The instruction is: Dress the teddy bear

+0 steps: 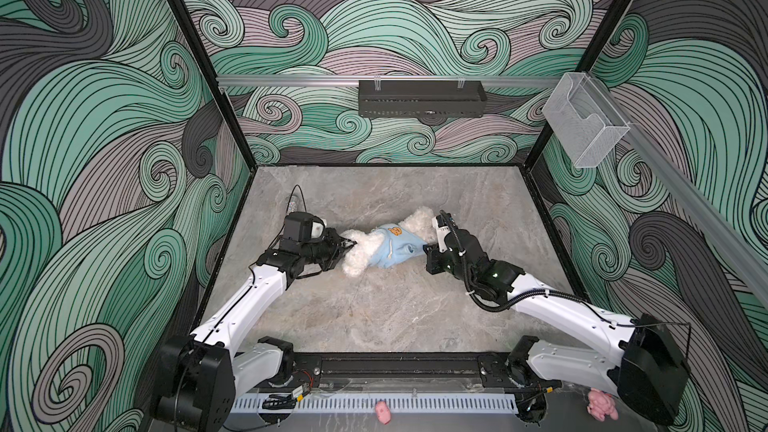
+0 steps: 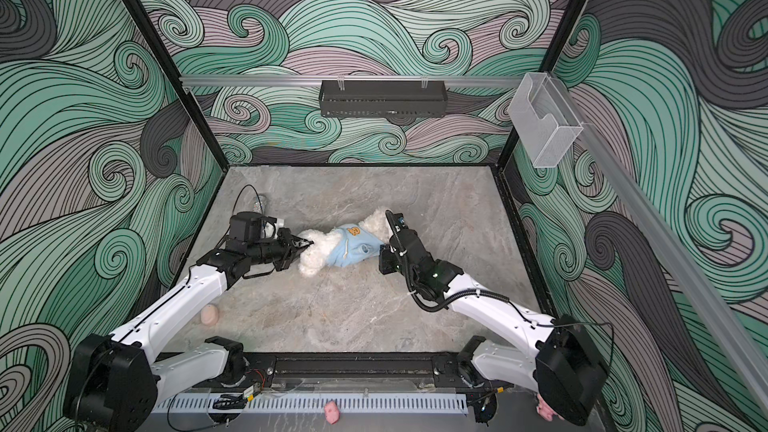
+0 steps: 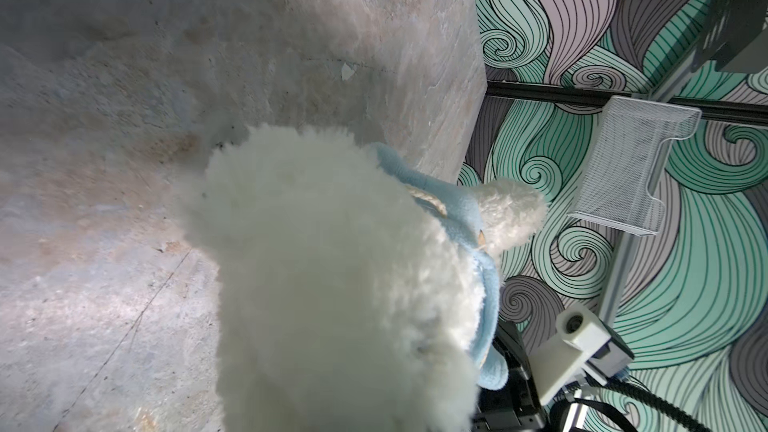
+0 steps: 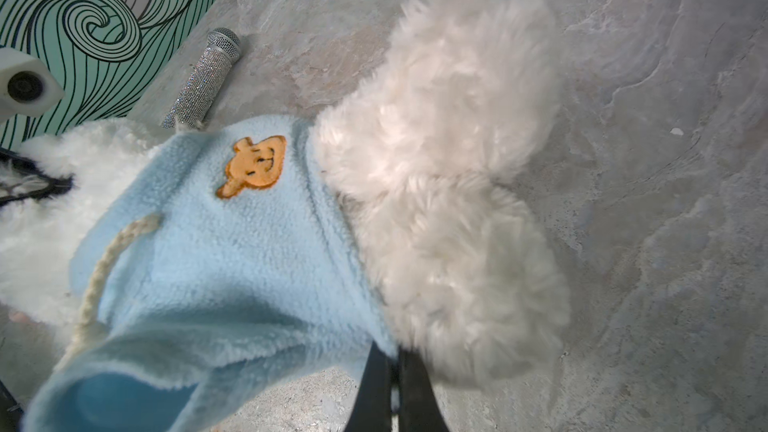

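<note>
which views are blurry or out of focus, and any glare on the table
Left wrist view: the teddy bear is too close, soft and unfocused. Right wrist view: blue fleece top sharp, fur beside it smeared. Both top views: sharp, evenly lit, no glare on the table.

Grey marbled tabletop [image 1: 374, 313]: teddy bear [image 1: 354, 265] held above mid-table, glitter microphone [image 4: 205, 76] far-left, peach ball [image 2: 209, 314] near-left.

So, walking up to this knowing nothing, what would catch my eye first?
Probably the fluffy white teddy bear above the middle of the table, stretched between two arms. The left gripper pinches its fur at one end, while the right gripper grips the hem of the pale blue fleece top, which carries an orange bear patch. Next come the walls, covered in swirling teal and grey waves.
</note>
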Motion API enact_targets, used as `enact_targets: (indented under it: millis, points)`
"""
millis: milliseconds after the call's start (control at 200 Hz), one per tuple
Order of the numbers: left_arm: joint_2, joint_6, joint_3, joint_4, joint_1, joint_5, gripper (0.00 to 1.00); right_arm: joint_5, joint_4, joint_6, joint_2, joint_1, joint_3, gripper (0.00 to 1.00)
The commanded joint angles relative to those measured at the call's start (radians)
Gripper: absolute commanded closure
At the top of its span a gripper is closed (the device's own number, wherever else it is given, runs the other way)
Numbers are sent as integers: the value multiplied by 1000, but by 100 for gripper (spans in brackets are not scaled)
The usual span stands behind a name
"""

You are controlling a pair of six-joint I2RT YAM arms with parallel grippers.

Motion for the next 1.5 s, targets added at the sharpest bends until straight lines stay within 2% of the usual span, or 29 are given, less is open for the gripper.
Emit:
enact_targets:
  millis: [0,80,145,215,300,390,435,545,700,866,916,1056,1226,1371,1491]
  points:
    - [20,-20,36,-9,89,-11,100,284,-194,-59,-28,-84,-8,100]
    - [62,5,38,1,98,53,100,220,-150,-100,-50,-104,-15,100]
    - [94,28,48,6,72,74,100,-2,-27,-135,-54,-120,-43,100]
    - [101,69,78,-23,-2,-1,100,-253,79,-145,-12,-121,-48,100]
    - [113,53,96,-19,-67,-59,100,-399,92,-146,58,-122,-17,97]
    - [128,19,77,24,-85,-90,100,-347,9,-151,69,-130,5,88]
    - [139,15,67,42,-91,-102,100,-309,-72,-146,62,-148,22,79]
    - [192,69,89,31,-137,-125,100,-304,-182,-153,-19,-175,21,67]
    - [292,143,120,65,-201,-120,100,-361,-122,-138,-170,-176,-58,56]
    - [410,224,160,102,-259,-133,100,-387,26,-91,-91,-173,-85,55]
    - [420,262,165,95,-265,-150,93,-377,62,-86,-37,-175,-73,56]
    - [416,388,171,41,-269,-227,62,-381,138,-34,150,-174,-49,63]
    - [307,510,182,-104,-270,-401,37,-410,192,12,187,-174,-117,65]
    - [99,583,132,-189,-302,-634,29,-424,207,17,183,-173,-141,64]
    - [-3,621,116,-212,-373,-705,21,-417,211,23,177,-173,-148,64]
